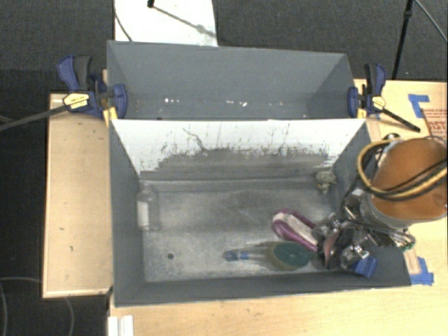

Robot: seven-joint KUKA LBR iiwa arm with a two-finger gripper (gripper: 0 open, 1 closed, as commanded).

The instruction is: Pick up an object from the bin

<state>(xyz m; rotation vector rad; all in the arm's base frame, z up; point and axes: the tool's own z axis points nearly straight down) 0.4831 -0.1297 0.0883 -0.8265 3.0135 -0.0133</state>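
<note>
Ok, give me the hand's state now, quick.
Hand: open or closed cannot be told; it is at the bin's lower right corner, beside a purple-and-white thing and a teal round thing.

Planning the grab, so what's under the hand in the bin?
The pink thing reaches under the hand at its right end, beside a teal disc. Anything further beneath is covered.

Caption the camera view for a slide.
Gripper low in the lower-right corner of the grey bin, beside a purple-and-white object and a teal round object.
</note>
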